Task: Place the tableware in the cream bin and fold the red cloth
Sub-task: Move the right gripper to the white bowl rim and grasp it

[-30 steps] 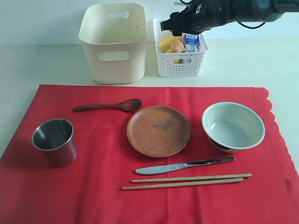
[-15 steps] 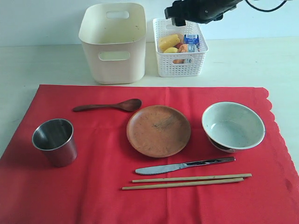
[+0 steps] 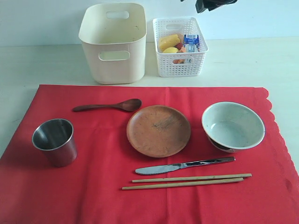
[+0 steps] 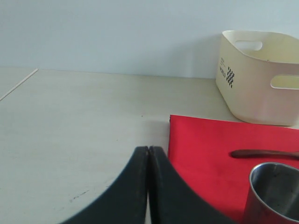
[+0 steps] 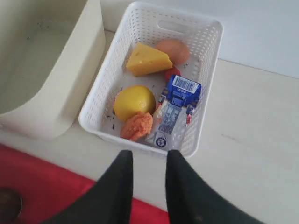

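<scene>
Narrowly parted and empty, the right gripper has lifted off the white lattice basket; the tall cream plastic bin remains unfilled.

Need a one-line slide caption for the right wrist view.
Empty right gripper facing the white lattice basket of food, cream bin alongside.

Cup, spoon, plate, bowl, knife and chopsticks sit on the red cloth, cream bin beyond.
</scene>
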